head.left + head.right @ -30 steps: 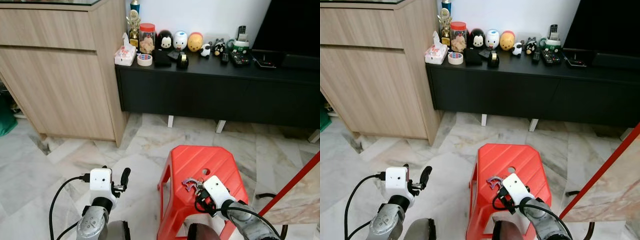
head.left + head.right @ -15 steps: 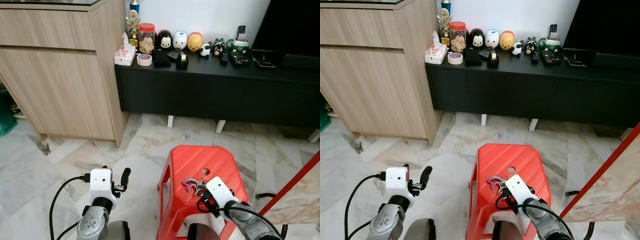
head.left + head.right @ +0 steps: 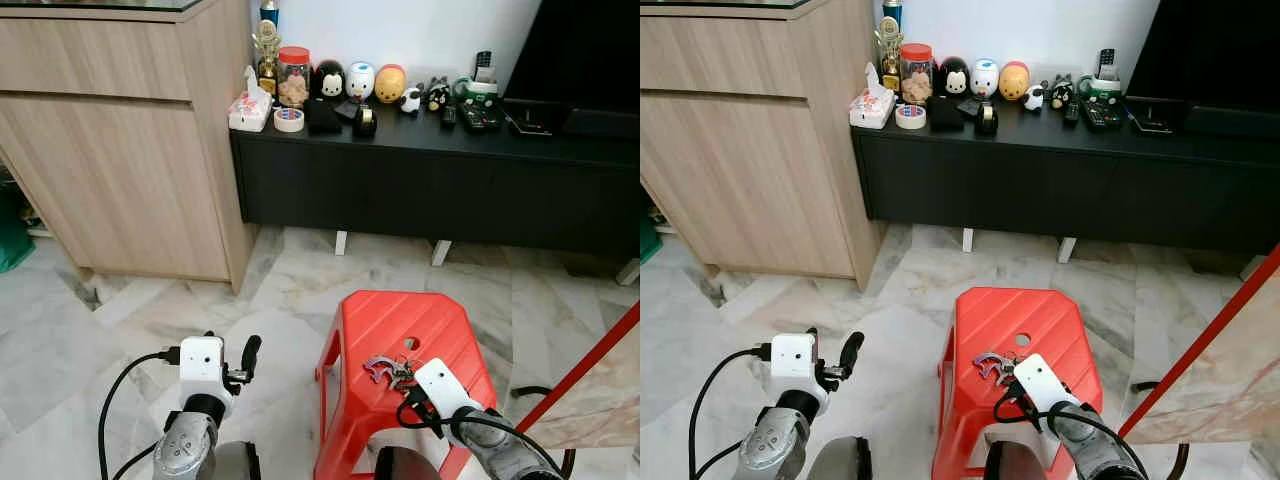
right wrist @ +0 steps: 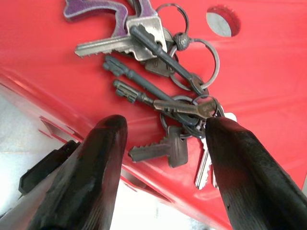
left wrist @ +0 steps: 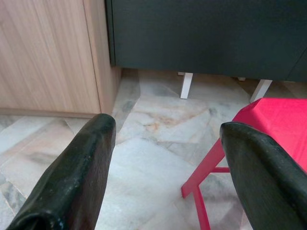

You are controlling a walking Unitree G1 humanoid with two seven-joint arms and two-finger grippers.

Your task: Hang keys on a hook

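Since the keys (image 4: 163,96) lie on the red stool (image 3: 380,330), near its front edge, the task is only beginning: no grasp yet, and I see no hook. The right tool (image 4: 163,158) is open, one finger at each side of the bunch. The left tool (image 5: 168,167), open too, hangs idle above the floor (image 5: 158,124). The right wrist view shows each key and ring; the eye views show the black desk (image 3: 430,150) behind.

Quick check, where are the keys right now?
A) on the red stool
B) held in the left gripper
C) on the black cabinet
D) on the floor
A: the keys lie in a bunch on the red stool, with the right gripper open just over them, jaws on either side.
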